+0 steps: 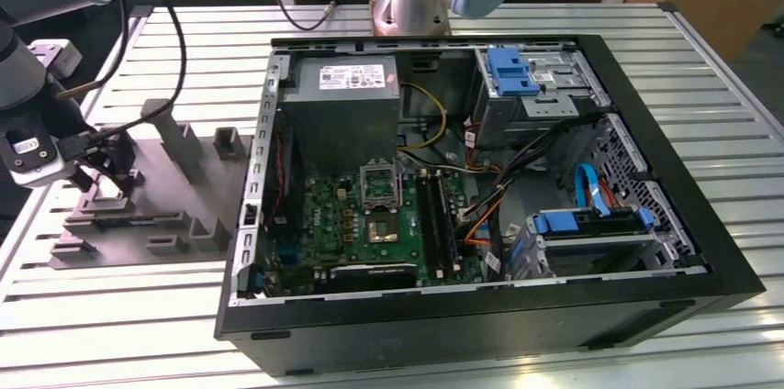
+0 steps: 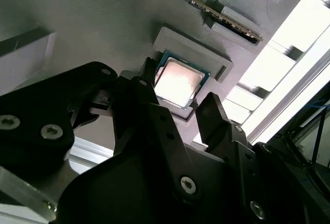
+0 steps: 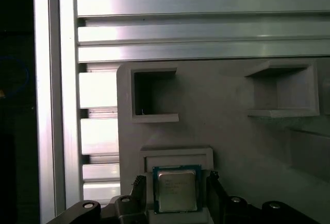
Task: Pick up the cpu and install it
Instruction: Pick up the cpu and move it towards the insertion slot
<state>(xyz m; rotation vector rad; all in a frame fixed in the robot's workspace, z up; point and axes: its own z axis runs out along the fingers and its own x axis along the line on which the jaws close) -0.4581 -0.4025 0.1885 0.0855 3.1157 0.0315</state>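
CPU [image 3: 177,190] lies flat, silver top up, in a shallow recess of the grey holder block [image 3: 232,126]. In the second wrist view the gripper [image 2: 179,89] hangs right over it. Its black fingers [image 2: 214,116] are spread apart, one on each side of the chip; whether they touch its edges I cannot tell. In the exterior view the arm's end is over the block, at 9 o'clock of the open computer case [image 1: 490,325] on the slatted surface [image 1: 123,316].

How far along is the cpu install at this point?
Done: the gripper is at the grey holder, open fingers either side of the cpu. In hand: nothing gripped; the cpu lies in its nest. Left: lifting it and seating it in the computer case.
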